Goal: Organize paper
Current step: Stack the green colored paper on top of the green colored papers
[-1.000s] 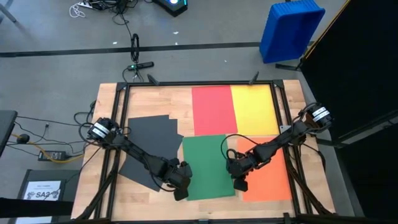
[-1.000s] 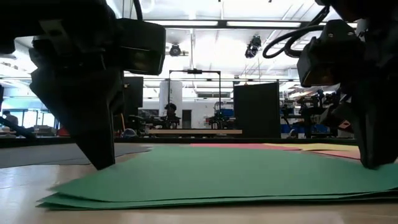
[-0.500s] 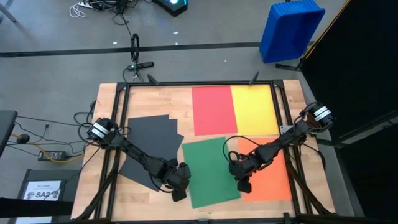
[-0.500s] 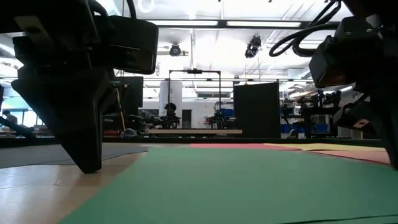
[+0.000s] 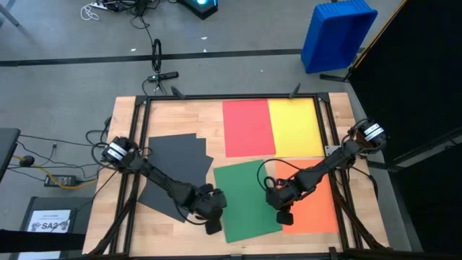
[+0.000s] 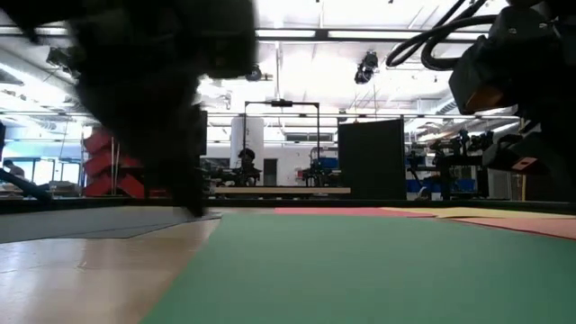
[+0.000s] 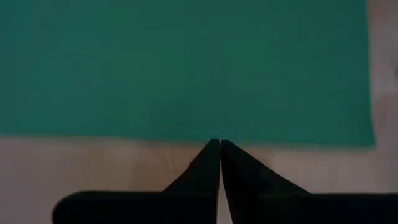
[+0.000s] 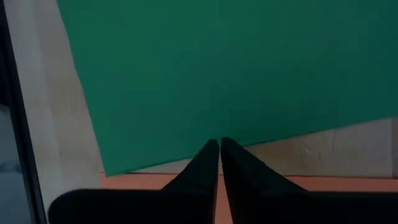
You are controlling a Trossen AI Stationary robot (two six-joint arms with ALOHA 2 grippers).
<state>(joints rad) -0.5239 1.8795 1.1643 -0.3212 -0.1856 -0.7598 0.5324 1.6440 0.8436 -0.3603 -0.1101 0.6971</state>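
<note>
Pressed together to a single point, empty, the left gripper [image 7: 219, 144] just off the green sheet [image 5: 245, 198], over bare wood at that sheet's near left edge; likewise clenched on nothing, the right gripper [image 8: 219, 144], at the green sheet's right edge above the seam with the orange sheet [image 5: 312, 202]. Seemingly used as pushers rather than pincers, one on each flank of the green sheet, nudging it flat along the table [image 5: 180, 119] toward square. Still skewed, the green sheet, its near corner swung away from the left gripper and its right side lapping the orange sheet. Beyond the green sheet, at the far side of the table, the red sheet [image 5: 247, 128] and yellow sheet [image 5: 294, 126], side by side and edge to edge. Left of the green sheet, a loose fan of dark grey sheets [image 5: 173, 162], partly under the left arm and likely the untidiest of the lot. Nothing lying on top of the green sheet; only the overlap onto the orange sheet and the arms themselves crowding its two flanks. Off the table, well beyond the yellow sheet, a blue bin [image 5: 339, 32].
</note>
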